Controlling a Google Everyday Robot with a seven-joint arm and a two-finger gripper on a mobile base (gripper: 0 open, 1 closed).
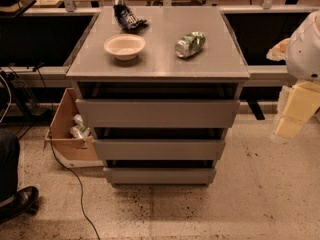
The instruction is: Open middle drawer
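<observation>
A grey cabinet point(158, 66) stands in the middle of the camera view with three handleless drawer fronts stacked below its top. The middle drawer point(159, 149) is the medium-height front, between the taller top drawer point(157, 113) and the smallest bottom drawer point(160, 175). A dark gap shows above its front, and none of its inside is visible. My gripper point(290, 125) is the cream-coloured end of the arm at the right edge. It hangs well to the right of the cabinet, about level with the top drawer, and touches nothing.
On the cabinet top lie a white bowl point(124, 46), a crushed green can point(190, 44) and a dark snack bag point(127, 17). An open cardboard box point(65, 134) with cans stands at the cabinet's left. A cable point(75, 184) trails on the floor. A person's shoe point(17, 201) is at the lower left.
</observation>
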